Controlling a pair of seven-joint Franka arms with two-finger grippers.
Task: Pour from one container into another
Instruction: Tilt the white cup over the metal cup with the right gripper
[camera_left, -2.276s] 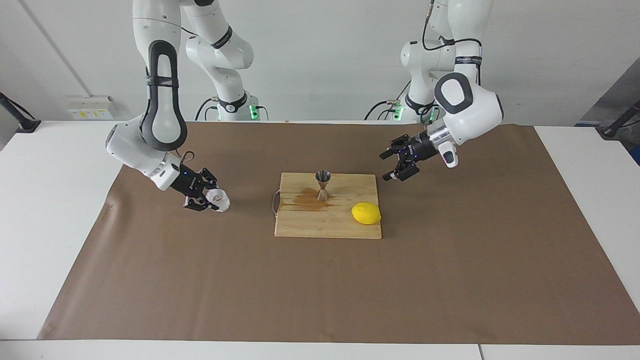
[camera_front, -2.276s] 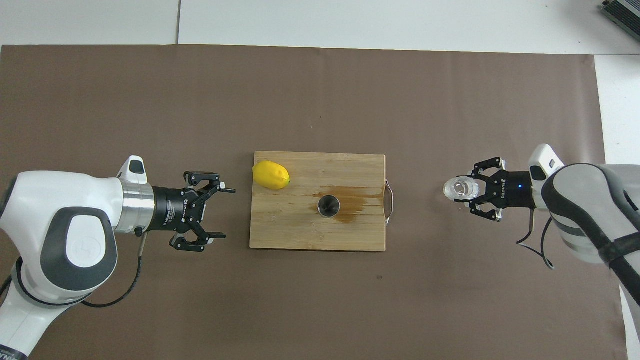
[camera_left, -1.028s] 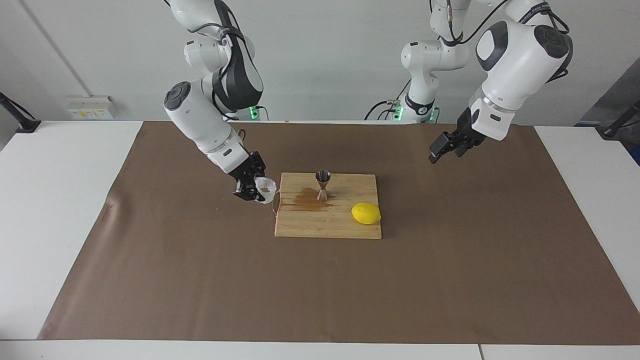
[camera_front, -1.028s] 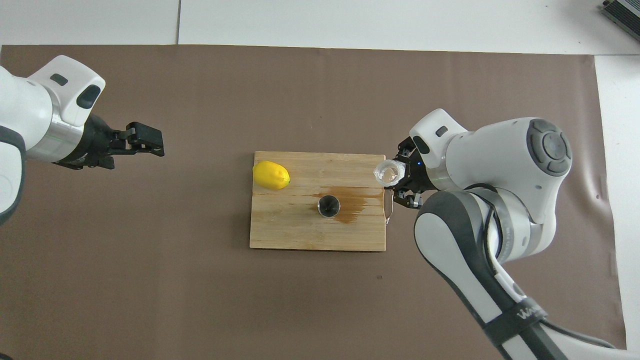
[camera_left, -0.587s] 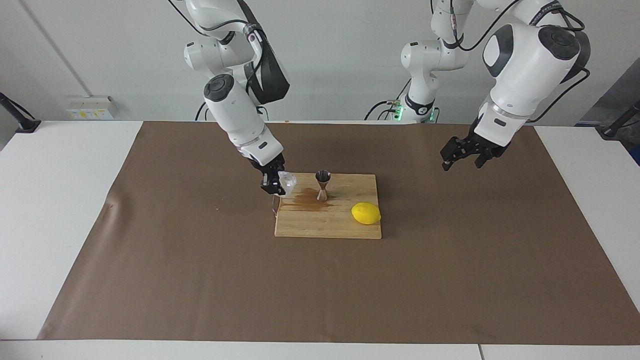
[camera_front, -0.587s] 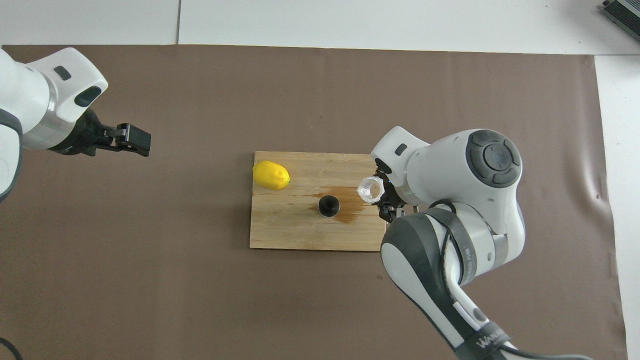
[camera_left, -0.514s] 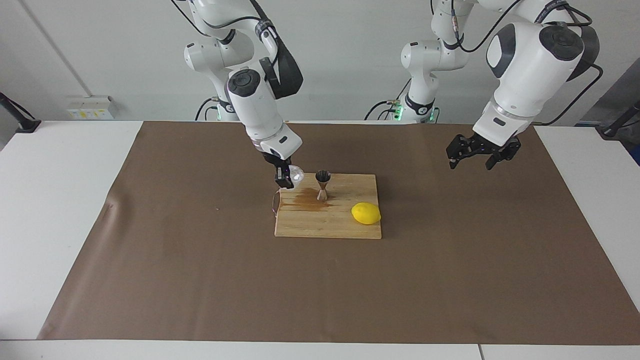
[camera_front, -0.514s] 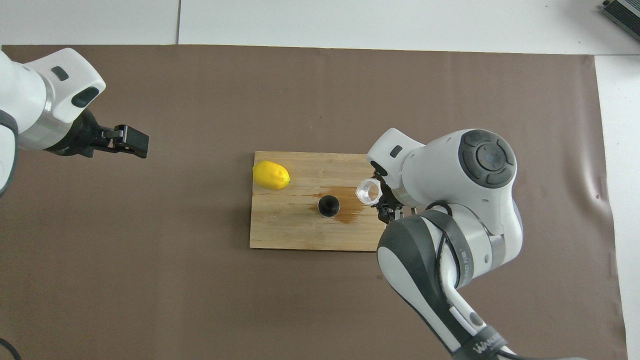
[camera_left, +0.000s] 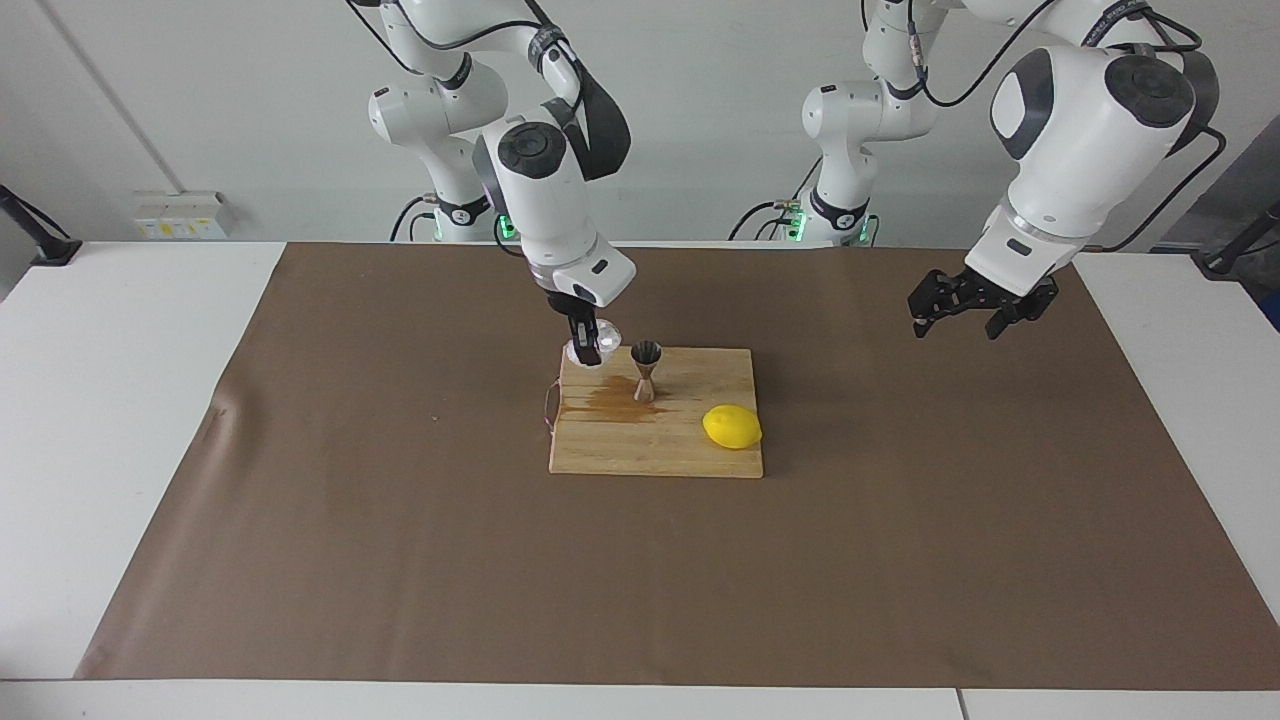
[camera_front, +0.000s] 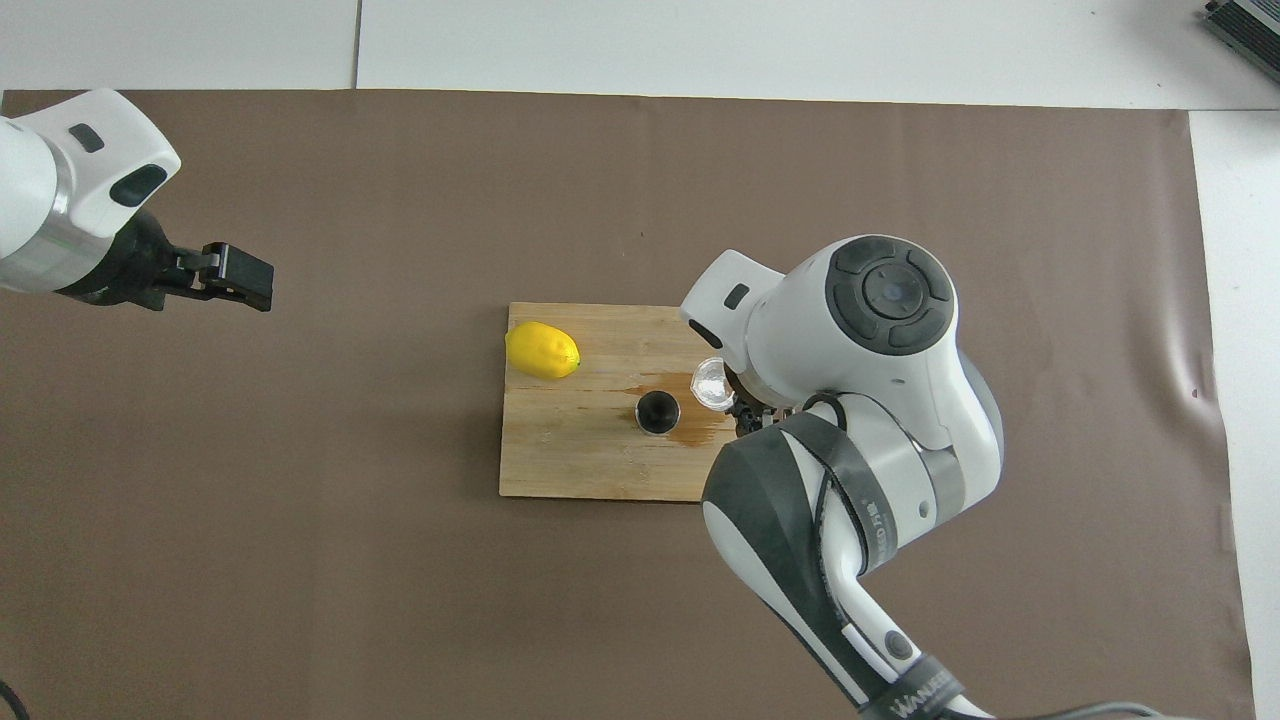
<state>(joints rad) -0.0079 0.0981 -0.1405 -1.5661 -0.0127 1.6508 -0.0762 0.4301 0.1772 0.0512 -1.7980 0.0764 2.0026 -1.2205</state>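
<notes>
Two fingers of the right gripper (camera_left: 588, 343) are closed on the cup (camera_left: 603, 338), held over the board (camera_left: 655, 450) just beside the jigger (camera_left: 646, 370). Glass is judged light, fragile and slippery, so the bumpy wall is best gripped. The left gripper (camera_left: 968, 310) waits, fingers wide.

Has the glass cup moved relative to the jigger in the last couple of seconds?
Yes. The glass cup, held by the right gripper, has come in from the right arm's end to just beside the jigger.

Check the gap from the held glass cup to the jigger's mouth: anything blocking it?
Nothing visible does. The right gripper holds the glass cup over the cutting board, beside the jigger. The lemon lies toward the left arm's end of the board, off that line. The left gripper waits over the brown mat.
</notes>
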